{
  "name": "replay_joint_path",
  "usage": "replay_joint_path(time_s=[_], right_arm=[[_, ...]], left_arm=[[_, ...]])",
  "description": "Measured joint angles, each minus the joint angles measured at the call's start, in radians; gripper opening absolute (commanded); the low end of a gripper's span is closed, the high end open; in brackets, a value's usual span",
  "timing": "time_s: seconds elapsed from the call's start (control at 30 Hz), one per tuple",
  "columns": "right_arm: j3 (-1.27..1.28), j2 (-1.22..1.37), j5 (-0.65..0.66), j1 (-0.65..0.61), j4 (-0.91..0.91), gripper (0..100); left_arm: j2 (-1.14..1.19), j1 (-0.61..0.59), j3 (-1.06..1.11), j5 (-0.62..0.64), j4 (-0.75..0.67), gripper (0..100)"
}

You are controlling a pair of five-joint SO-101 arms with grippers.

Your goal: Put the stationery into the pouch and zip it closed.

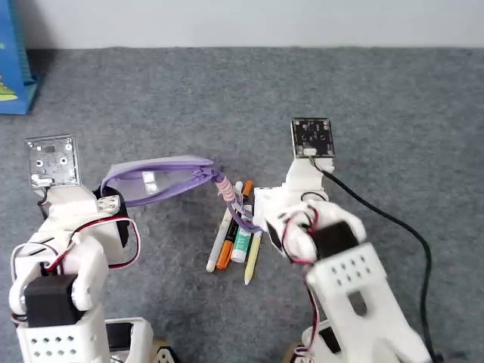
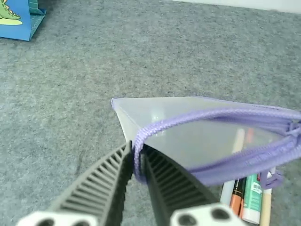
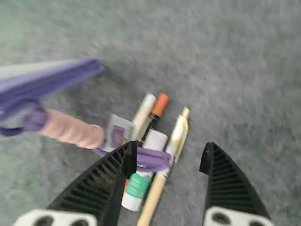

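Two white arms occupied the lower edge of the high view, one at lower left, one at lower right.

Item 1: left gripper (image 2: 134,154) (image 1: 112,203). Fingers were closed on the purple zip edge of the pouch at its left end, with the edge pinched between the ribbed pads.

Item 2: pouch (image 1: 162,181) (image 2: 188,136) (image 3: 42,82). Translucent body with purple trim, left of centre in the high view and lying lengthwise across the frame. Its mouth stood partly open.

Item 3: pink pull cord (image 1: 223,186) (image 3: 70,132). It was at the pouch's right end, with a purple strap (image 3: 150,157) trailing from it over the stationery.

Item 4: right gripper (image 3: 170,148) (image 1: 263,218). Fingers were spread wide apart above the stationery. The strap lay across the tip of one finger, and nothing was clamped between the two.

Item 5: stationery (image 1: 236,238) (image 2: 247,197). Four pieces lay side by side on the grey carpet (image 1: 378,91) at centre frame, outside the pouch and just right of its end: a white pen (image 3: 143,109), an orange-capped marker (image 3: 160,103), a green-labelled stick (image 3: 140,184) and a cream pen (image 3: 175,139).

Item 6: blue box (image 1: 13,72) (image 2: 19,19), at the upper left of the high view.
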Motion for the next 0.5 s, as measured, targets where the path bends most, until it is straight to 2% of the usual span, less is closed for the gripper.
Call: replay_joint_path(time_s=[0.3, 0.5], right_arm=[[0.000, 0.431, -0.044, 0.003, -0.199, 21.8], [-0.002, 0.600, -0.020, 0.025, -0.364, 21.7]], left_arm=[[0.000, 0.000, 0.000, 0.000, 0.000, 1], [0.000, 0.000, 0.000, 0.000, 0.000, 1]])
